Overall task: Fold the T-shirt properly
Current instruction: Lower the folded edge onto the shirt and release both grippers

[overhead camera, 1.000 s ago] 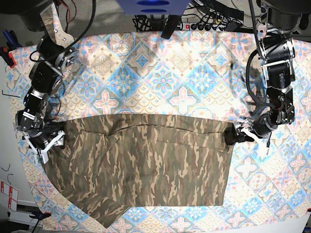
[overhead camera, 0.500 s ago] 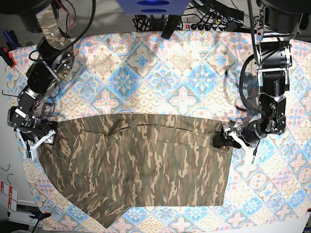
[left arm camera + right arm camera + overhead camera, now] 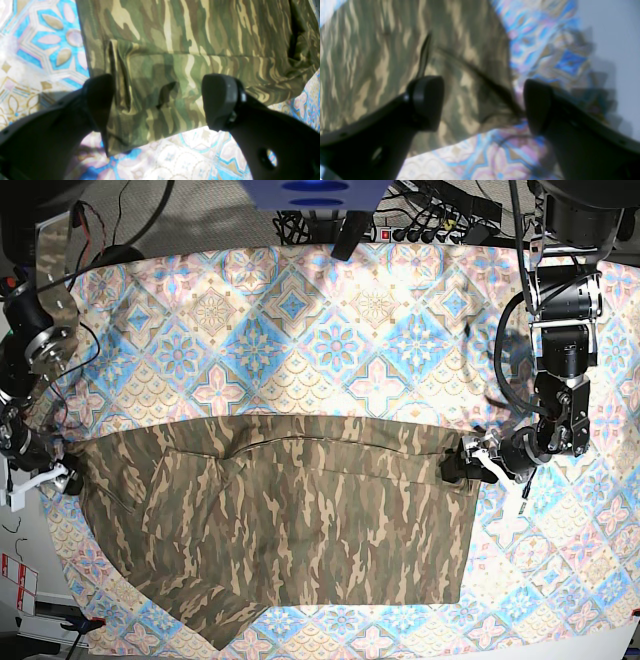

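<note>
The tablecloth [image 3: 330, 330], blue and cream tiles, covers the whole work surface, and everything here is placed against the T-shirt [image 3: 300, 520] that lies spread across its near half. At the shirt's left edge in the base view, the right gripper [image 3: 45, 476] sits low at the very margin of the cloth, its arm reaching down from the upper left corner with joints bent outward past the tablecloth's border. The right wrist view, blurred, shows its two dark fingers [image 3: 427, 102] spread wide, with a corner of the T-shirt [image 3: 460, 82] lying between them and nothing pinched; a dark fold runs diagonally toward the right finger, and the tablecloth [image 3: 495, 150] shows beneath the shirt's edge.

The shirt's middle is flat apart from a shallow ridge along its far hem; a sleeve pokes out at the near left.

At the shirt's right edge the left gripper [image 3: 470, 463] lies nearly level with the cloth, its arm hanging down from the upper right. The left wrist view shows its fingers [image 3: 220, 100] set wide apart, straddling a hemmed corner of the T-shirt [image 3: 175, 50] without closing on it, the tablecloth [image 3: 175, 155] visible below.
</note>
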